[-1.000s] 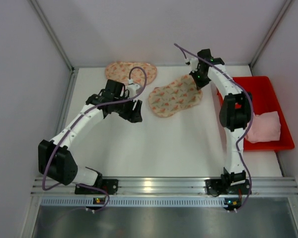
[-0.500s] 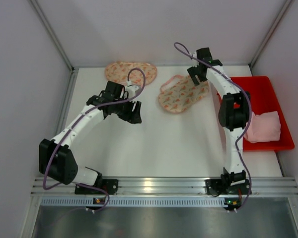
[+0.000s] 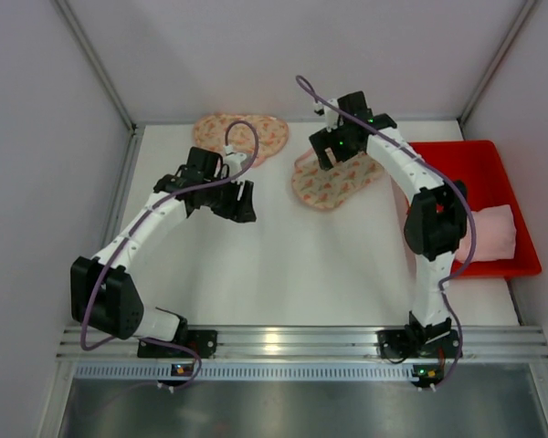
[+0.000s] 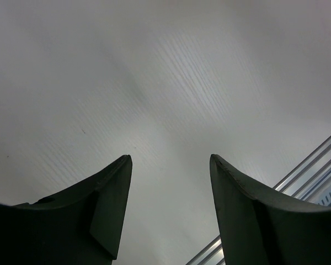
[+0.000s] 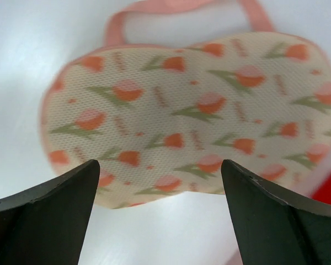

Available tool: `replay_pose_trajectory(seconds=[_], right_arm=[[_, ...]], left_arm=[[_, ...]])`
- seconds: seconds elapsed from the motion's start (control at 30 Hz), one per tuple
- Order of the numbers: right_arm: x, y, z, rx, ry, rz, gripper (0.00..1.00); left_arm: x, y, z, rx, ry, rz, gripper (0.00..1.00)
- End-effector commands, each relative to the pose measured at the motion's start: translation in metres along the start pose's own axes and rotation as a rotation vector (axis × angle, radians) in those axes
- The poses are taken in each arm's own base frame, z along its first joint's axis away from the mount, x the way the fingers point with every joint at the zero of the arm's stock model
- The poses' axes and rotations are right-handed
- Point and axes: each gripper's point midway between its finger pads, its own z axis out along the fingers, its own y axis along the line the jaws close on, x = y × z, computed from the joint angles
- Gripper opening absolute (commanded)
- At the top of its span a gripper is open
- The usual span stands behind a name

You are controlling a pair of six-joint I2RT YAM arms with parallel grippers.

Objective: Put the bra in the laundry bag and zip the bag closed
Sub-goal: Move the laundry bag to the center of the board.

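The laundry bag [image 3: 340, 182] is a tulip-print mesh pouch with pink trim, lying flat at the middle back of the table; it fills the right wrist view [image 5: 182, 110]. My right gripper [image 3: 327, 146] hovers over the bag's back left edge, open and empty [image 5: 160, 163]. A pale pink padded garment [image 3: 489, 233], the bra as far as I can tell, lies in the red bin [image 3: 466, 169] at the right. My left gripper [image 3: 240, 203] hangs open over bare table left of the bag, with nothing between its fingers [image 4: 170, 157].
A second tulip-print piece [image 3: 242, 133] lies at the back left against the wall. White walls close in the table on the left, back and right. The aluminium rail [image 4: 314, 165] at the near edge shows in the left wrist view.
My right gripper opened and let go of the laundry bag, which settled more folded and further right. The gripper then moved left over it. The left arm shifted slightly left.
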Motion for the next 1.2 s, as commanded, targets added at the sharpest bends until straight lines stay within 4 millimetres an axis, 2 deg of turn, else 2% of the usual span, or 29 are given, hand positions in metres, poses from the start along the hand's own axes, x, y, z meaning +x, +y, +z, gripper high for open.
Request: replay_pose_trajectory(seconds=[0.0,0.13,0.2,0.27,0.3,0.33,0.4,0.43,0.47,0.5,0.7,0.87,0.97,1.0,1.17], right_arm=[[0.01,0.063,-0.01,-0.196,0.035,0.023,0.92],[0.017,0.088,0.01,-0.236,0.053,-0.039,0.92],[0.022,0.093,0.024,-0.247,0.071,-0.067,0.92],[0.023,0.094,0.035,-0.237,0.074,-0.074,0.88],[0.031,0.093,0.045,-0.23,0.099,-0.074,0.84],[0.036,0.093,0.048,-0.225,0.117,-0.075,0.78],[0.049,0.091,0.055,-0.211,0.157,-0.087,0.71],[0.062,0.09,0.056,-0.21,0.19,-0.108,0.66],[0.065,0.086,0.053,-0.194,0.196,-0.126,0.65],[0.082,0.087,0.053,-0.201,0.234,-0.145,0.63],[0.133,0.063,0.031,-0.199,0.339,-0.424,0.6],[0.138,0.027,0.024,-0.214,0.344,-0.622,0.6],[0.127,-0.006,0.029,-0.163,0.312,-0.697,0.63],[0.115,-0.014,0.031,-0.143,0.285,-0.737,0.64],[0.089,-0.045,0.04,-0.07,0.226,-0.838,0.66]], left_arm=[[-0.016,0.002,-0.008,-0.007,-0.076,-0.002,0.64],[-0.015,0.006,-0.007,-0.016,-0.072,-0.007,0.64],[-0.016,0.008,-0.009,-0.017,-0.078,-0.012,0.64],[-0.015,0.011,-0.011,-0.024,-0.085,-0.021,0.64],[-0.014,0.011,-0.012,-0.02,-0.086,-0.023,0.64],[-0.014,0.012,-0.012,-0.019,-0.087,-0.026,0.64],[-0.012,0.014,-0.015,-0.014,-0.091,-0.041,0.64],[-0.012,0.014,-0.015,-0.012,-0.092,-0.047,0.65],[-0.011,0.018,-0.017,-0.015,-0.096,-0.056,0.65],[-0.012,0.018,-0.017,-0.014,-0.097,-0.061,0.65],[-0.014,0.022,-0.018,-0.001,-0.102,-0.089,0.65],[-0.015,0.025,-0.014,0.005,-0.095,-0.099,0.64],[-0.018,0.033,-0.01,-0.009,-0.088,-0.104,0.64],[-0.02,0.034,-0.01,-0.01,-0.091,-0.102,0.64],[-0.041,0.053,-0.006,-0.031,-0.125,-0.116,0.64]])
